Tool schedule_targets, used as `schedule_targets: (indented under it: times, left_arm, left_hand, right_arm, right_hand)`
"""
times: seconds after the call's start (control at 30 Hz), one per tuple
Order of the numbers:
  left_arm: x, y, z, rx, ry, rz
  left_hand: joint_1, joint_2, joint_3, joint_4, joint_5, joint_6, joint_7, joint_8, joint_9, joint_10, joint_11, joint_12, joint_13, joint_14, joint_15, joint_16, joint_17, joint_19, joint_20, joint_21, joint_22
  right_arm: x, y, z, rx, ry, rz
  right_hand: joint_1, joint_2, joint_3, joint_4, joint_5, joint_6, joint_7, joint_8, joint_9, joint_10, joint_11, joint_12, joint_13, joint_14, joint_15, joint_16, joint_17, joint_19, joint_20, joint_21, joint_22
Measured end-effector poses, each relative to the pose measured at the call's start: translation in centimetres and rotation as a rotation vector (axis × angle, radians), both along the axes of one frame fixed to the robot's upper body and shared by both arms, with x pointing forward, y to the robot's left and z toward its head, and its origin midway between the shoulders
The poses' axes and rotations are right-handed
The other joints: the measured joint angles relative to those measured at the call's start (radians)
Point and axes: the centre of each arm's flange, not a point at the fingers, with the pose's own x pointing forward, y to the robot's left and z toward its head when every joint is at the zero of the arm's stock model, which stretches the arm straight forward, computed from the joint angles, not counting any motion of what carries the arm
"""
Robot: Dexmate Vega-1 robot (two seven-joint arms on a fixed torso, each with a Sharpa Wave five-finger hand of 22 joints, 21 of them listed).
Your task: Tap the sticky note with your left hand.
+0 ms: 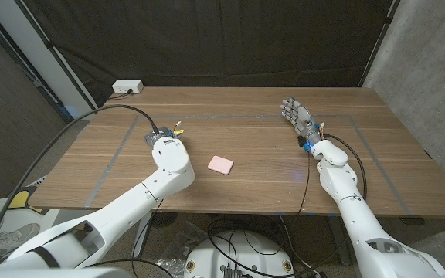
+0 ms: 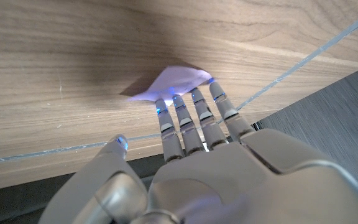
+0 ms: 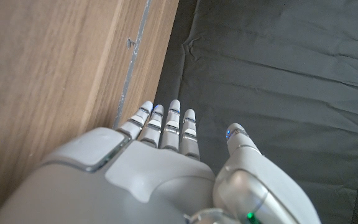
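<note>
The pink sticky note (image 1: 221, 164) lies flat near the middle of the wooden tabletop (image 1: 246, 131), between the two arms and closer to the left one. The left robot hand (image 1: 163, 139) holds nothing; in the left wrist view its fingers (image 2: 194, 115) are stretched out straight and side by side, their tips right at the edge of another thin, peaked piece, though the pictures cannot settle whether they touch it. The right robot hand (image 1: 294, 114) stands well apart on the far right of the tabletop, released, fingers extended and clasping nothing.

The risk from here is less a miss than a shove. The note looks light, so a tap that lands with any sideways drag could likely slide it, curl it, or leave it stuck to a fingertip and carried off as the hand rises. Coming down hard could also jam the straightened fingers against the wood.
</note>
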Motion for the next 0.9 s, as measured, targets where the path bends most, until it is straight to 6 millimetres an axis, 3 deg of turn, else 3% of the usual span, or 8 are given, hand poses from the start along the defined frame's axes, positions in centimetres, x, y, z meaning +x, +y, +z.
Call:
schedule_targets:
  times: [0.1,0.27,0.47,0.57,0.7,0.73,0.8,0.9]
  left_arm:
    - [0.1,0.0,0.1,0.009,0.006,0.003]
    - [0.0,0.1,0.0,0.022,0.003,0.003]
    - [0.0,-0.3,0.6,0.060,-0.040,-0.014]
    - [-0.9,-0.1,0.2,0.039,-0.056,-0.030]
    - [-1.6,-0.1,-0.1,0.014,-0.062,-0.041]
    - [-1.8,-0.7,0.9,0.063,-0.128,-0.069]
    - [-2.1,-1.0,1.1,0.073,-0.150,-0.081]
    - [-2.6,-1.2,1.4,0.079,-0.181,-0.096]
  left_hand:
    - [-0.010,-0.010,-0.005,0.002,0.007,-0.024,0.004,-0.004,-0.001,-0.029,-0.004,-0.005,0.005,-0.007,0.001,-0.004,0.000,0.000,0.000,-0.004,0.000]
    - [-0.018,-0.018,-0.013,0.003,0.012,-0.086,-0.051,-0.007,-0.001,-0.079,-0.017,-0.013,0.004,-0.044,0.000,-0.004,0.000,-0.014,0.001,-0.019,0.000]
    - [-0.019,-0.019,-0.016,0.000,0.015,-0.111,-0.065,-0.009,-0.002,-0.113,-0.028,-0.013,0.001,-0.066,0.002,-0.012,0.000,-0.038,0.002,-0.030,0.000]
    - [-0.019,-0.019,-0.016,0.000,0.015,-0.125,-0.079,-0.009,-0.001,-0.129,-0.031,-0.013,0.001,-0.080,0.002,-0.012,0.000,-0.047,0.000,-0.038,0.002]
    - [-0.019,-0.019,-0.016,-0.001,0.015,-0.127,-0.081,-0.007,-0.001,-0.132,-0.029,-0.013,0.001,-0.080,0.002,-0.012,0.000,-0.047,0.000,-0.038,0.003]
    - [-0.017,-0.017,-0.019,-0.003,0.015,-0.126,-0.081,-0.001,-0.001,-0.131,-0.029,-0.013,0.001,-0.080,0.002,-0.012,0.000,-0.047,0.000,-0.038,0.003]
    - [-0.016,-0.016,-0.019,-0.003,0.015,-0.109,-0.080,0.005,-0.001,-0.124,-0.035,-0.007,0.001,-0.080,0.002,-0.010,0.000,-0.047,0.000,-0.045,0.003]
    - [-0.015,-0.015,-0.019,-0.003,0.015,-0.056,-0.056,0.026,-0.001,-0.080,-0.036,0.010,0.001,-0.079,0.002,-0.003,0.000,-0.047,0.000,-0.047,0.003]
  right_arm:
    - [0.0,0.1,0.0,0.003,-0.003,-0.003]
    - [0.0,0.2,0.1,0.008,-0.006,-0.007]
    - [0.0,0.3,0.1,0.011,-0.006,-0.007]
    - [0.0,0.2,0.1,0.015,-0.008,-0.013]
    - [0.0,0.2,0.1,0.016,-0.009,-0.015]
    - [0.0,0.3,0.0,0.017,-0.008,-0.014]
    - [0.0,0.4,0.0,0.018,-0.009,-0.013]
    - [-0.1,0.4,0.0,0.019,-0.011,-0.013]
  right_hand:
    - [-0.003,0.003,0.000,0.000,0.000,0.000,0.000,0.000,0.000,0.002,0.002,0.000,0.000,0.006,-0.005,0.004,0.000,0.000,0.000,0.000,0.000]
    - [-0.004,0.004,0.000,0.000,0.000,0.000,0.000,0.000,0.000,0.002,0.002,0.000,0.000,0.006,-0.004,0.004,0.000,0.000,0.000,0.000,0.000]
    - [-0.004,0.004,0.003,0.003,0.000,0.000,0.000,0.000,0.000,0.002,0.002,0.000,0.000,0.006,-0.004,0.004,0.000,0.000,0.000,0.000,0.000]
    - [-0.004,0.004,0.006,0.005,0.000,0.000,0.000,0.000,0.000,0.004,-0.001,0.000,0.000,0.006,-0.004,0.004,0.000,0.000,0.000,0.000,0.000]
    - [-0.004,0.004,0.005,0.005,0.000,0.000,0.000,0.000,0.000,0.005,-0.002,0.000,0.000,0.006,-0.004,0.004,0.000,0.000,0.000,0.000,0.000]
    - [-0.004,0.004,0.005,0.005,0.000,0.000,0.000,0.000,0.000,0.005,-0.002,0.000,0.000,0.006,-0.004,0.004,0.000,0.000,0.000,0.000,0.000]
    - [-0.004,0.004,0.005,0.005,0.000,0.000,0.000,0.000,0.000,0.005,-0.002,0.000,0.000,0.006,-0.004,0.004,0.000,0.000,0.000,0.000,0.000]
    - [-0.004,0.004,0.005,0.005,0.000,0.000,0.000,0.000,0.000,0.005,-0.002,0.000,0.000,0.006,-0.004,0.004,0.000,0.003,-0.004,0.000,0.000]
